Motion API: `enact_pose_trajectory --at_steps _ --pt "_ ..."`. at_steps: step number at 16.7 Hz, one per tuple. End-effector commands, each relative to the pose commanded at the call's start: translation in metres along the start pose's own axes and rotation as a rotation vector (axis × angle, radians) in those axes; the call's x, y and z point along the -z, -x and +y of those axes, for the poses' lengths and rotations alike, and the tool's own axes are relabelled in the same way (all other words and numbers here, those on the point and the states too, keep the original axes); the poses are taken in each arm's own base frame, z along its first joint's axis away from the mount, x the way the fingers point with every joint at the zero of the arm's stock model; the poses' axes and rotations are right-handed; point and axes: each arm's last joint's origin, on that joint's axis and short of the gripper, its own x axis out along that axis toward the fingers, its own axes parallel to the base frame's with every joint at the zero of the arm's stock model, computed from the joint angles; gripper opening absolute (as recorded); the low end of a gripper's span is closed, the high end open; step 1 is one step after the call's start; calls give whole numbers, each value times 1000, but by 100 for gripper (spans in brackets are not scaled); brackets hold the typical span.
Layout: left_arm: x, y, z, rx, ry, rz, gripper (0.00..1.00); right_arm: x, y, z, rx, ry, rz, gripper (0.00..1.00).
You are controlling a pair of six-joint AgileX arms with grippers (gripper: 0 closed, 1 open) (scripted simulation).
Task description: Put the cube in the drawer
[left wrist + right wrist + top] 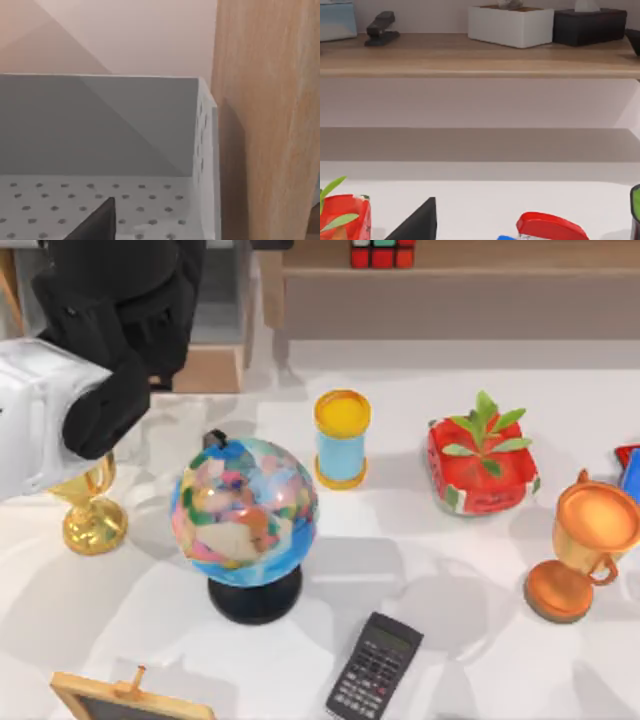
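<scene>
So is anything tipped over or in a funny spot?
Nothing is tipped over or spilled. One thing stands apart: the cube sits up on the wooden shelf, not in the drawer, where the left hand is.

Bright, even light falls from above on the white table point(420, 570), where the globe point(245, 510) and bronze trophy point(580, 550) cast soft, pale grey shadows, with no harsh glare and slightly soft edges throughout.

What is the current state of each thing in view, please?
drawer: open, no cube seen inside
cube: on the shelf, ungrasped
left tool: over the drawer
globe: upright
gold trophy: upright
bronze trophy: upright
calculator: lying flat
</scene>
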Motion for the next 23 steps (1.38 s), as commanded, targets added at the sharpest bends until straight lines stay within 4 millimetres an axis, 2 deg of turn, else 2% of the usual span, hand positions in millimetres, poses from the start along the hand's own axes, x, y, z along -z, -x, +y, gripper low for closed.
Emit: enact_pose_trajectory --at_steps 2,4,6,8,10,12,17,19,23 --pt "29 -30 -49 8 -8 13 100 0 0 0 0 0 0 100" --pt "62 -47 -92 13 -14 19 100 0 0 0 0 0 0 100" --pt "92 -56 -126 12 -16 19 100 0 0 0 0 0 0 100" --pt "118 -61 -147 4 -18 19 100 0 0 0 0 0 0 100" --pt "136 -65 -156 -10 -23 21 100 0 0 0 0 0 0 100" --pt "144 -67 -157 -19 -27 24 100 0 0 0 0 0 0 100" --pt "144 -67 -156 -20 -30 28 100 0 0 0 0 0 0 100" --pt "138 -69 -161 -18 -27 24 100 0 0 0 0 0 0 100" --pt "132 -90 -168 -17 -26 22 100 0 0 0 0 0 0 100"
